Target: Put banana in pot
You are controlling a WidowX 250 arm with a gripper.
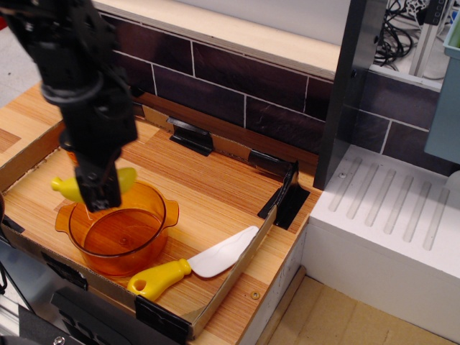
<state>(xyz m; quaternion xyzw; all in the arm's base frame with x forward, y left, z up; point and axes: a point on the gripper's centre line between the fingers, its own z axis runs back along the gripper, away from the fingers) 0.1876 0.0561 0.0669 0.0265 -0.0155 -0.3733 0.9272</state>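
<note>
Held crosswise in the narrow pincer [99, 188]: the banana [70, 188], both yellow ends sticking out, hanging over the far-left rim of the pot [118, 226] on the table [208, 188]. Probably carried high to clear the wall; not yet centred for release.

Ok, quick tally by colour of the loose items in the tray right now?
Yellow: 1, the banana held in the gripper.
Orange: 2, the pot and the orange fruit.
Yellow and white: 1, the spatula.
Total: 4. Anything behind the arm is hidden.
</note>
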